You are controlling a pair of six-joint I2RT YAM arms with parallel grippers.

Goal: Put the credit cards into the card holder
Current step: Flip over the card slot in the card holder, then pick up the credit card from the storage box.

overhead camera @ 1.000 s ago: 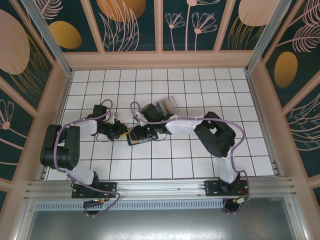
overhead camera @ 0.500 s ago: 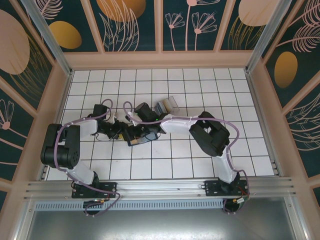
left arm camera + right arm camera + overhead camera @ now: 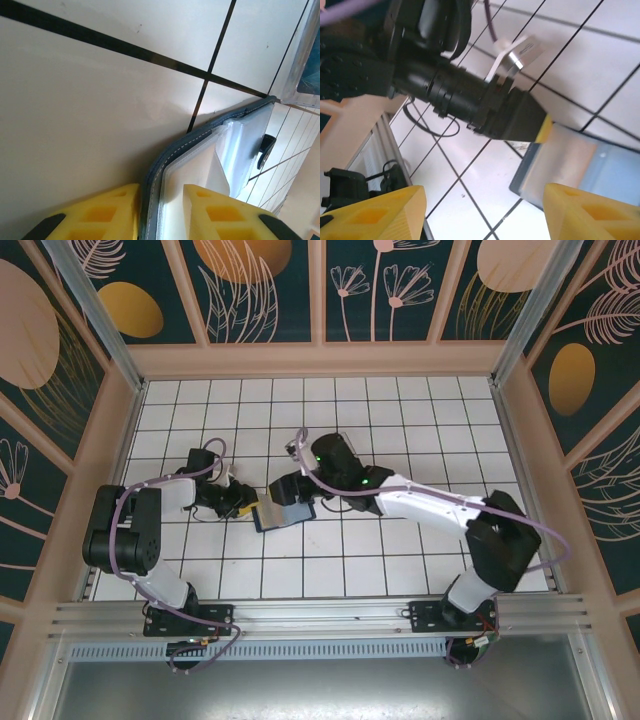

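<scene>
The left gripper had its two blocky yellow fingers open to a narrow slot around the stitched navy edge of the card holder. The holder lay open and flat on the glossy white tiled table, left of centre. Its clear plastic sleeves shone, with a small dark clasp tab at the far edge.

Above the holder, the right gripper hovered with its fingers spread wide, holding nothing. A beige patch and a blue patch showed under the sleeves. Whether these were cards could not be told.
</scene>
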